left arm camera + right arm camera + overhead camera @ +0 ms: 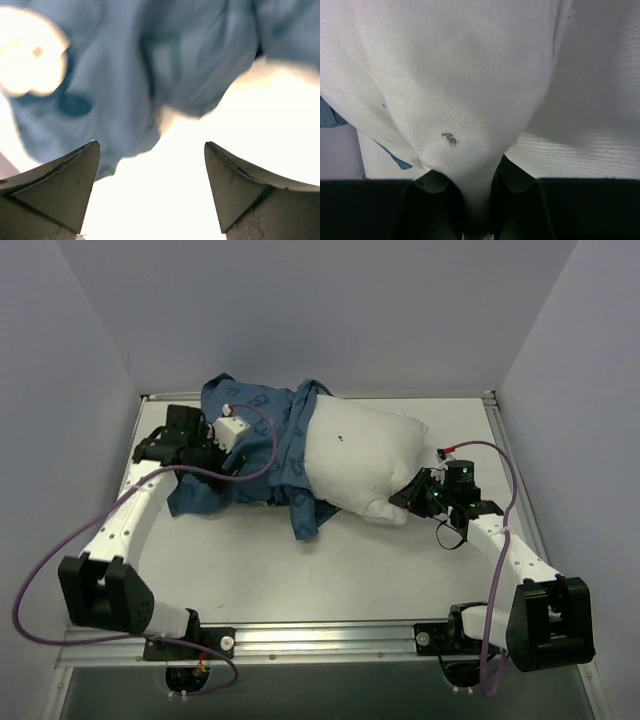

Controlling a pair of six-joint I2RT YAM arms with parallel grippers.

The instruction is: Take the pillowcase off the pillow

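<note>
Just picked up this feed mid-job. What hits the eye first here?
The plump white pillow lies in the middle of the top view, mostly bare, with the blue pillowcase bunched over its left end. The right tool is pinched shut on the pillow's near right corner, while the left tool stands open over the crumpled pillowcase, holding nothing.

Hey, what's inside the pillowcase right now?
One end of the pillow runs into the pillowcase; the rest lies bare. How far in it reaches is hidden by the blue fabric.
</note>
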